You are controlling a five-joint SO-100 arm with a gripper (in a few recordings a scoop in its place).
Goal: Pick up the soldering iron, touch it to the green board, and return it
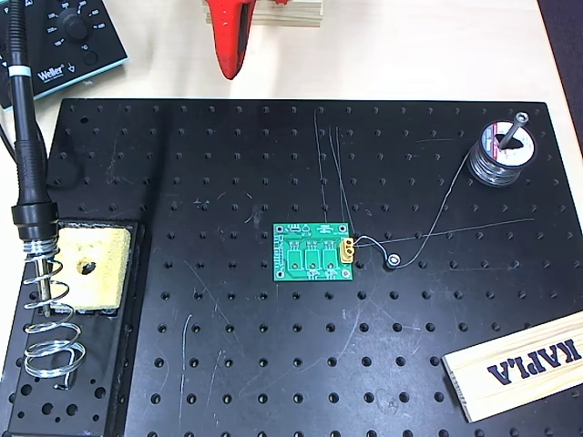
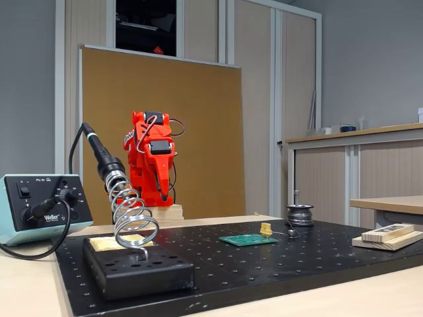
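The soldering iron (image 1: 27,155) (image 2: 99,155) rests tip-down in its silver spiral holder (image 1: 46,319) (image 2: 132,218) at the left edge of the black perforated plate (image 1: 255,364). The small green board (image 1: 312,253) (image 2: 248,240) lies flat at the plate's middle, with its yellow connector on the right edge in the overhead view. My red gripper (image 1: 231,68) (image 2: 160,195) hangs folded at the far side of the table, pointing down. Its fingers are together with nothing between them, well away from iron and board.
A yellow sponge (image 1: 86,267) sits in the holder's base. The Weller station (image 1: 64,36) (image 2: 39,208) stands at the far left. A solder spool (image 1: 501,153) with loose wire is at the far right, and a wooden KAPLA block (image 1: 519,364) lies at the near right.
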